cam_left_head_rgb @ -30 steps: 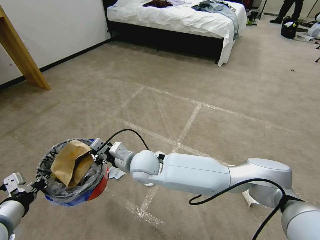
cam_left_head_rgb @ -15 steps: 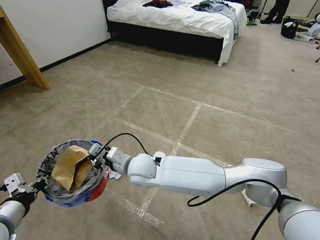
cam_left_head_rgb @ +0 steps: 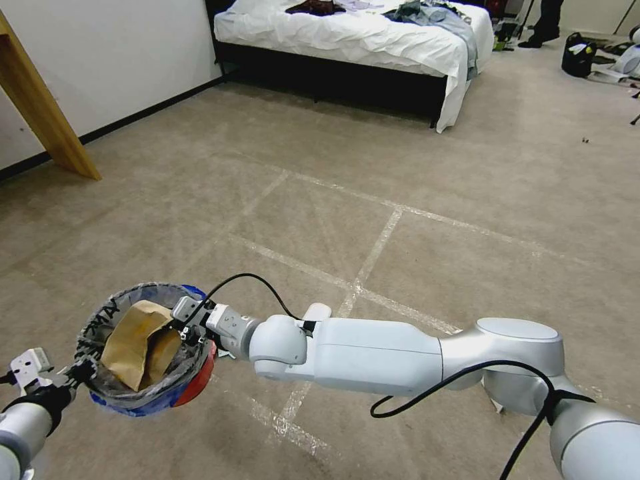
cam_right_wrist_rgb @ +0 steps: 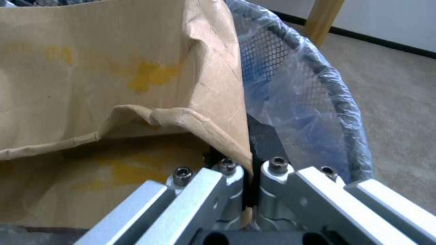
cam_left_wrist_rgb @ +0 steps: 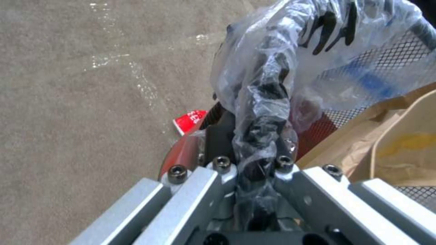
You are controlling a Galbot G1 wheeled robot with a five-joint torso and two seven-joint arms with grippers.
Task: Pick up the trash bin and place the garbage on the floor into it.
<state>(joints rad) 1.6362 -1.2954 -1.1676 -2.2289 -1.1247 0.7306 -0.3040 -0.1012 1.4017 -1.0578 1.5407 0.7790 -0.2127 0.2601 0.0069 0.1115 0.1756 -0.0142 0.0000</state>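
The trash bin (cam_left_head_rgb: 197, 381), a blue and red mesh bin with a clear liner, hangs above the floor (cam_left_head_rgb: 433, 167) at the lower left. My left gripper (cam_left_head_rgb: 79, 369) is shut on its near rim; the left wrist view shows the jaws (cam_left_wrist_rgb: 254, 149) pinching rim and bunched liner (cam_left_wrist_rgb: 272, 68). A crumpled brown paper bag (cam_left_head_rgb: 133, 340) sits inside the bin. My right gripper (cam_left_head_rgb: 181, 328) reaches in over the right rim and is shut on the bag's edge (cam_right_wrist_rgb: 249, 160). The bag (cam_right_wrist_rgb: 113, 68) leans against the mesh wall (cam_right_wrist_rgb: 345, 112). A red wrapper (cam_left_wrist_rgb: 188, 120) lies on the carpet below the bin.
A bed (cam_left_head_rgb: 360, 40) with white sheets stands at the far end of the room. A slanted wooden leg (cam_left_head_rgb: 47, 127) stands by the left wall. A black bag (cam_left_head_rgb: 577, 57) sits at the far right. Tape lines cross the open carpet ahead.
My right arm has moved left and down, taking the paper bag deeper into the bin. The bin and left gripper have sunk slightly.
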